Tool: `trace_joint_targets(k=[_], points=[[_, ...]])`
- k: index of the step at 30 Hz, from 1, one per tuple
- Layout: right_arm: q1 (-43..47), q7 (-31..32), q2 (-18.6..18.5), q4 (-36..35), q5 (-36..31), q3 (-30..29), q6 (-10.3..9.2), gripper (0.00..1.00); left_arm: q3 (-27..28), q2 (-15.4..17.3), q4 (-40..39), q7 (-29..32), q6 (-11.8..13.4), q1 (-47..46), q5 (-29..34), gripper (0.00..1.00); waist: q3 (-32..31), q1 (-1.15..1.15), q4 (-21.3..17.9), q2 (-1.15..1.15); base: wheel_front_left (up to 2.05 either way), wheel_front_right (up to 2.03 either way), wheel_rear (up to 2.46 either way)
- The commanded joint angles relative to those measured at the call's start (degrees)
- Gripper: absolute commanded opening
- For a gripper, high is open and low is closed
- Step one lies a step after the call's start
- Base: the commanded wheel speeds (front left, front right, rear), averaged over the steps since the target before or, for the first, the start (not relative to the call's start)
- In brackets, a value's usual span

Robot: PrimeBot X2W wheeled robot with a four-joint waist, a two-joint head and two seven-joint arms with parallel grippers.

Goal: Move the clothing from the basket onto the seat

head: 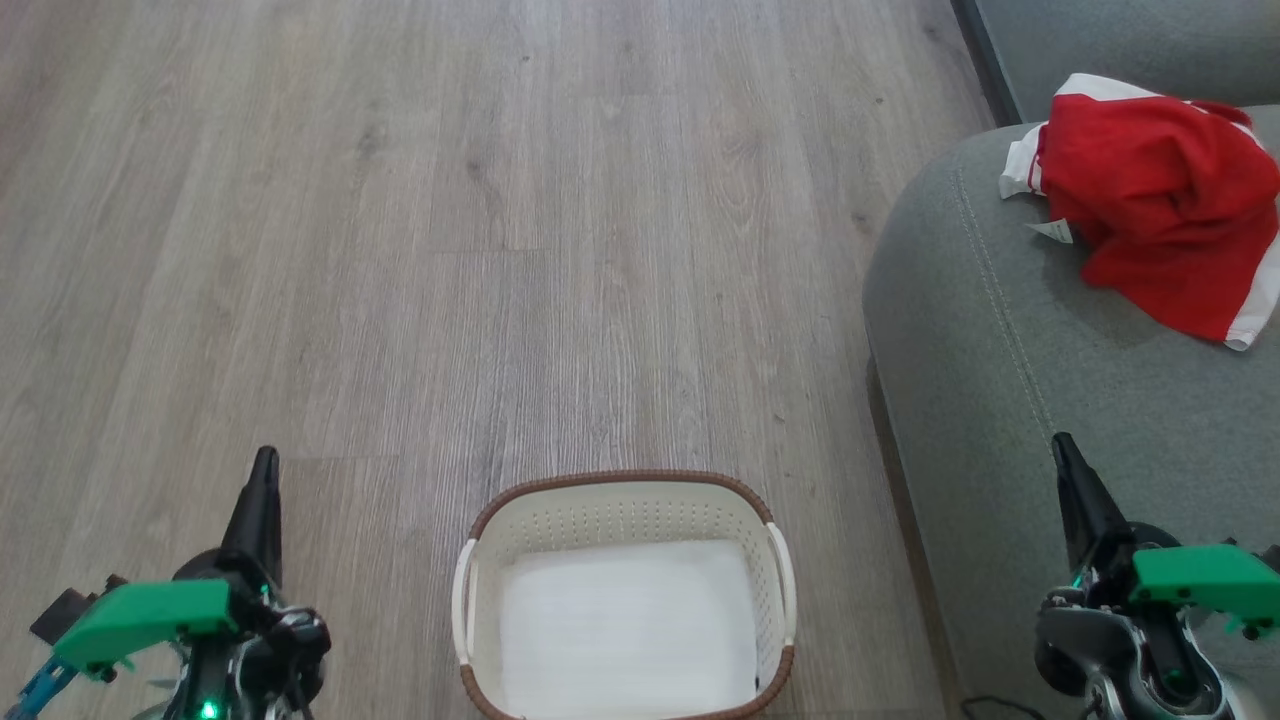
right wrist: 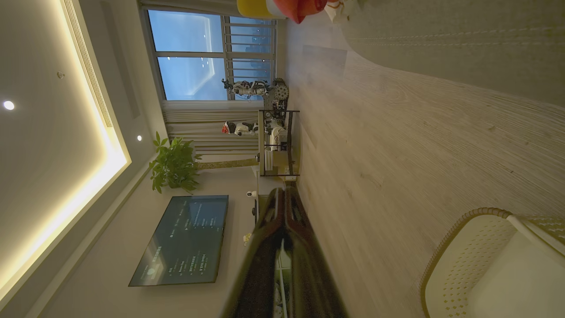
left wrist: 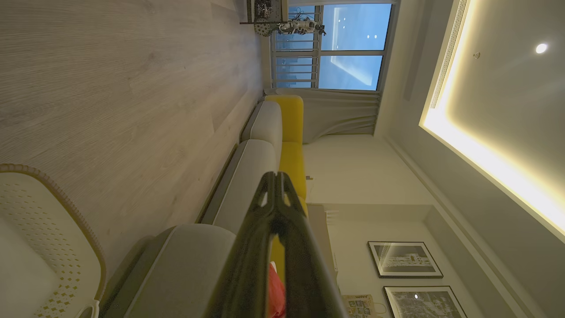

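head view. clothing (head: 1150, 200): a crumpled red heap lying on the seat (head: 1000, 400), near its rounded front corner and well apart from the basket (head: 620, 478). the basket stands on the floor (head: 450, 200) between the two arms, its pale bottom bare, its long axis running away from the robot. left gripper (head: 264, 470) and right gripper (head: 1066, 460): both with fingers pressed together, holding nothing, pointing up the view. key relation: the heap lies ahead of the right gripper and a little to its right, over the same cushion. the left gripper is far off, on the other side of the basket, so the right arm is the nearer. the heap's long axis slants from upper left to lower right. a white-trimmed edge marks the lower right end and a small white label the left side. being bunched, it points no clear way. judged from this layout, the transfer looks not yet done and a reach still seems called for.
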Motion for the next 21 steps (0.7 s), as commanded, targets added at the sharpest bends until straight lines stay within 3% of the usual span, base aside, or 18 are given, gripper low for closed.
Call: trace_joint_targets(k=[1,21], points=[[-2.95,0.34,-0.20,-2.19,0.34,0.95,-0.01,0.00,1.99,0.34,-1.55,0.32,-0.37,-2.90,0.06,0.00,0.00,0.00,0.00,0.00,0.00,0.00,0.00],[-2.95,0.34,-0.20,-2.19,0.34,0.95,-0.01,0.00,2.07,0.28,-1.55,0.39,-0.37,-2.90,0.13,0.00,0.00,0.00,0.00,0.00,0.00,0.00,0.00]])
